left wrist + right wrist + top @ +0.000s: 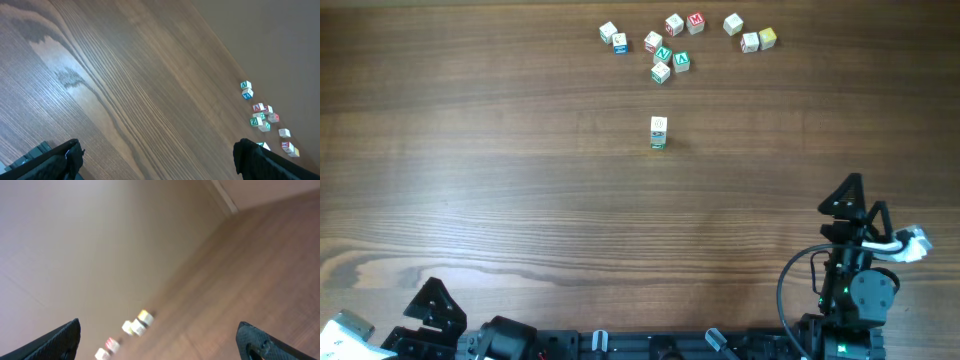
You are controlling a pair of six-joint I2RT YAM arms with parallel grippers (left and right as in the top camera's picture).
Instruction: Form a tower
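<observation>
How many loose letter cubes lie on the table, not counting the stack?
11, all near the far edge: two cubes at left, six bunched mid-row, three at right. The tower stands apart, nearer centre. None looks hidden.

There is one bench point(470, 150). One tower point(658, 132) of letter cubes stands on it. From above I cannot tell how many cubes are in it. Eleven loose letter cubes point(681, 62) lie in a bunch. One of them is a yellow cube point(767, 38). There are two pincers, one left pincer point(157, 147) and one right pincer point(159, 326).
</observation>
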